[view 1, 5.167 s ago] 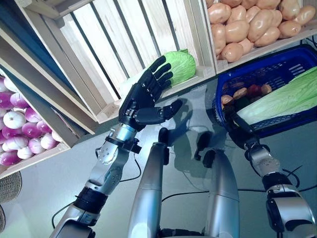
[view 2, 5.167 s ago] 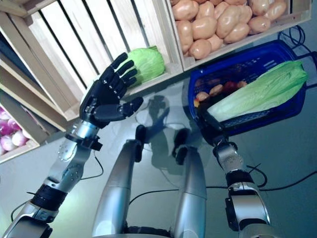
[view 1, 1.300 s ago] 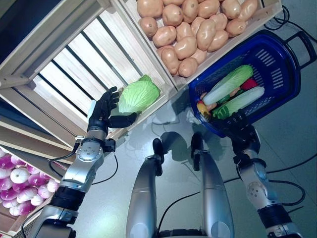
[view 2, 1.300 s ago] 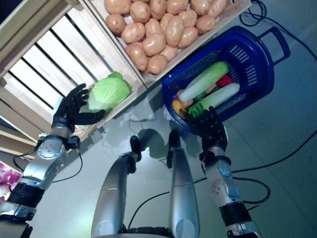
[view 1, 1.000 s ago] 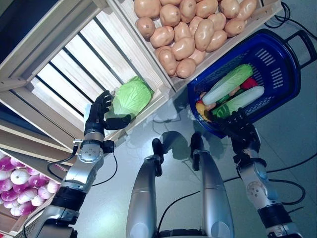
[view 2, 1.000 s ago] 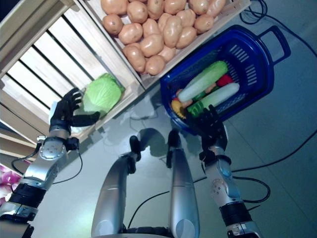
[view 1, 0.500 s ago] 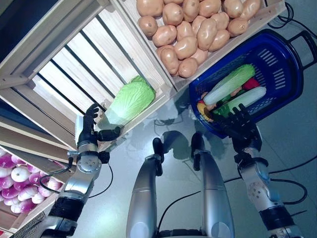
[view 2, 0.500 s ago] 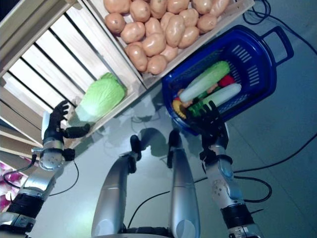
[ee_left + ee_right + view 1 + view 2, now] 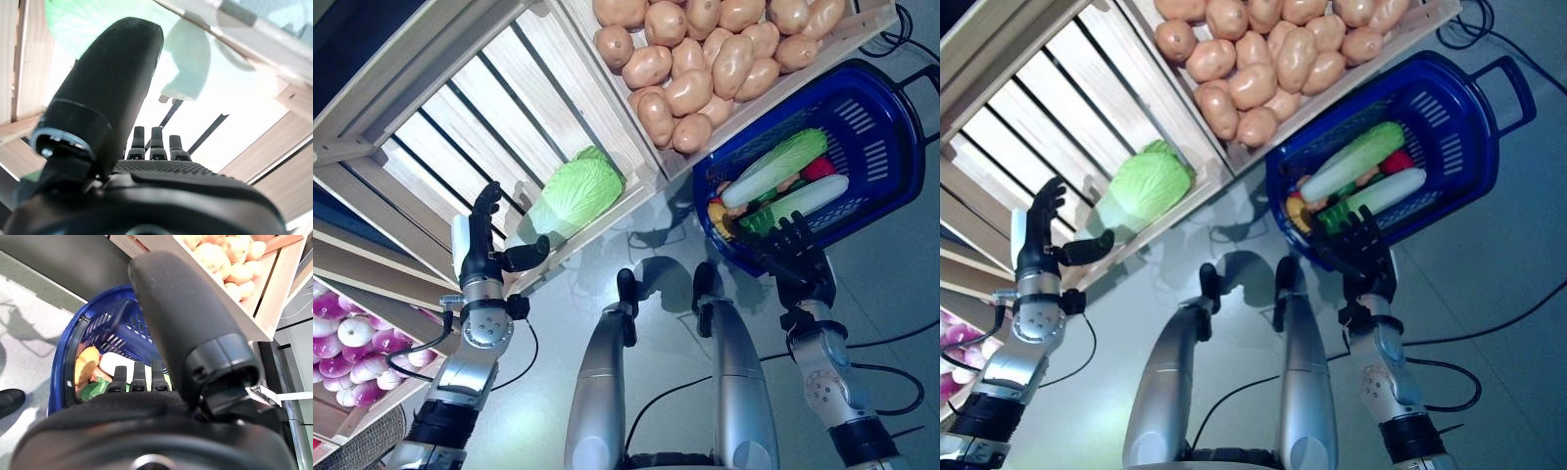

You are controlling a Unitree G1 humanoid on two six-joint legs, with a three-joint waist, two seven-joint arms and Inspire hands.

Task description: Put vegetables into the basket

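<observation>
Left hand (image 9: pixel 481 247): fingers straight, thumb spread, empty, just beside cabbage (image 9: pixel 571 198). Cabbage: pale green, leafy, oblong, lying at front corner of slatted crate (image 9: pixel 460 127). Potatoes (image 9: pixel 705 54): heaped in neighbouring crate. Basket (image 9: pixel 871 147): blue plastic, tilted, holding two long pale-green vegetables plus small red and orange items. Right hand (image 9: pixel 793 257): fingers splayed straight over basket's near rim.

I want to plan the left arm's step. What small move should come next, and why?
Probably move the left robot hand toward the cabbage in the crate: it is open and apart from it, while the basket waits at the right robot hand.
</observation>
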